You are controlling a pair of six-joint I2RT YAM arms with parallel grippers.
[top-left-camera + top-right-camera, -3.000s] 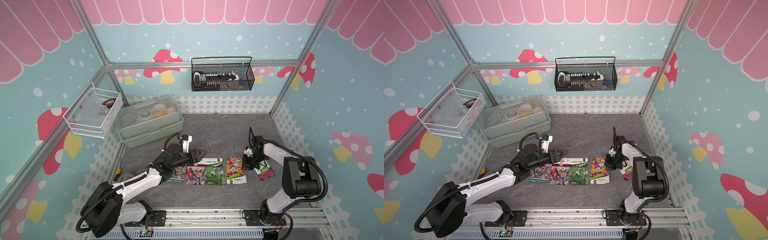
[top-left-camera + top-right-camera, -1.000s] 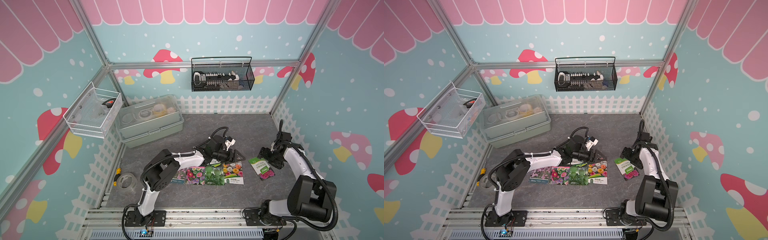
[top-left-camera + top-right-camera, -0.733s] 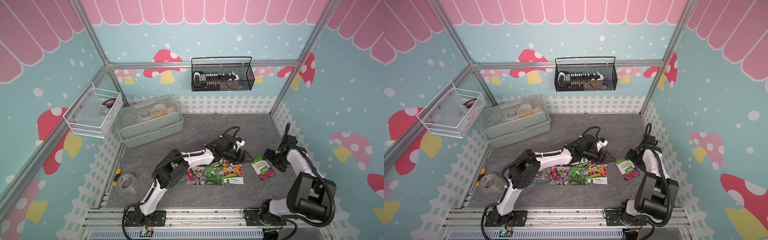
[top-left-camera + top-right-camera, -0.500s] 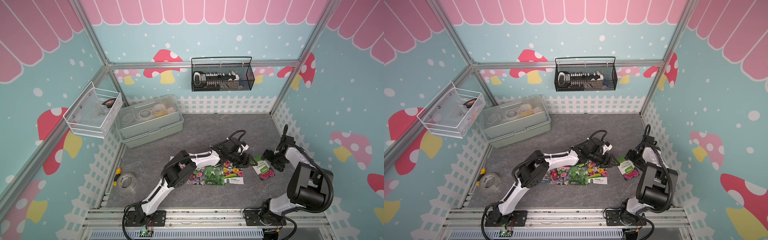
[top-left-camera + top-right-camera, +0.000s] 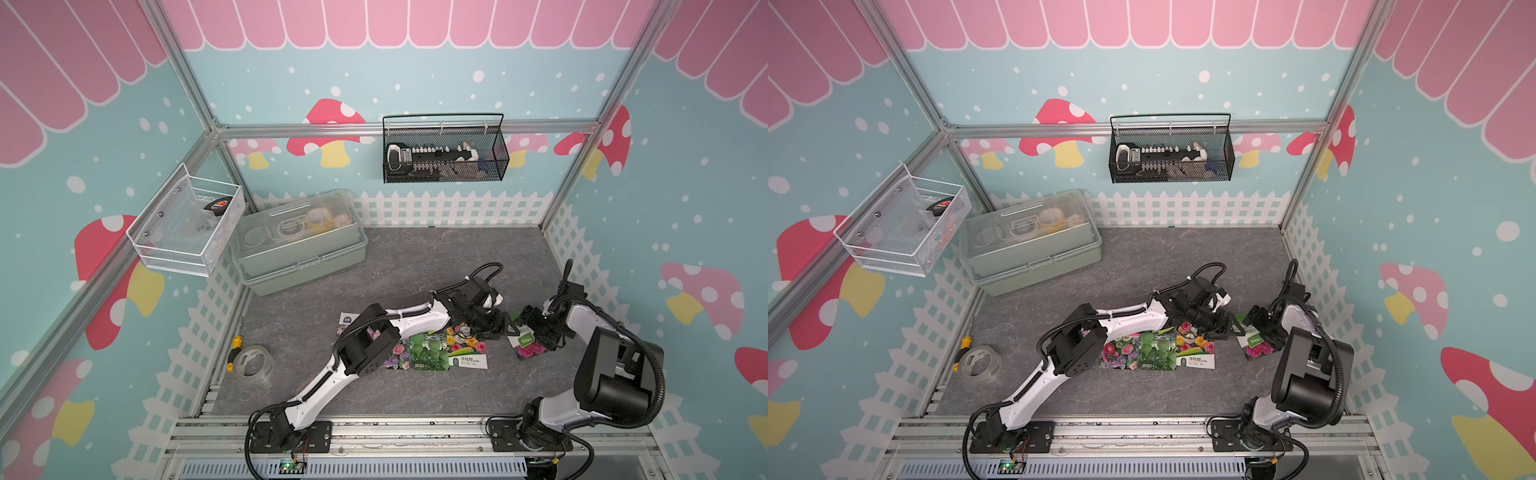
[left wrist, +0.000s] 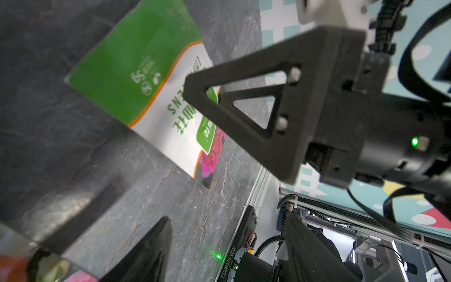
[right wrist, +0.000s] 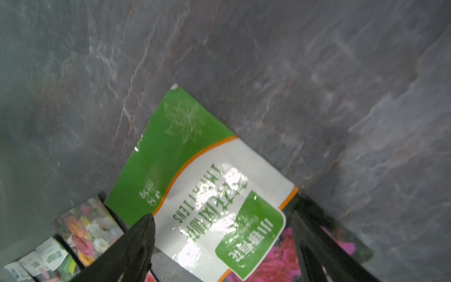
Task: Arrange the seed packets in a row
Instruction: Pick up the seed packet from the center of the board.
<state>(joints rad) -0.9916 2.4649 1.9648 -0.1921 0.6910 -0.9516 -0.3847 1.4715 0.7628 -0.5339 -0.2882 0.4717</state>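
Observation:
One seed packet (image 5: 527, 347), green and white with pink flowers, lies slanted and apart at the right of the table (image 5: 415, 266). My right gripper (image 7: 224, 244) hangs open over it, its fingers (image 7: 136, 244) standing on either side of the white label (image 7: 219, 195). My left gripper (image 6: 227, 254) is open and empty, stretched out just left of that packet (image 6: 146, 85) and nearly meeting the right gripper (image 5: 524, 332). Three seed packets lie side by side: purple flowers (image 5: 397, 359), green plants (image 5: 428, 353), yellow flowers (image 5: 467, 353). Another packet (image 5: 347, 320) peeks out behind the left arm.
A tape roll (image 5: 252, 361) and a screwdriver (image 5: 235, 347) lie at the front left. A lidded green box (image 5: 297, 245) stands at the back left. A white wire basket (image 5: 187, 226) and a black mesh basket (image 5: 444, 153) hang on the walls.
My left arm has reached rightward from the row until its gripper sits beside the lone packet. The right gripper has come down closer over that packet. The yellow-flower packet has moved left, up against the green-plant packet.

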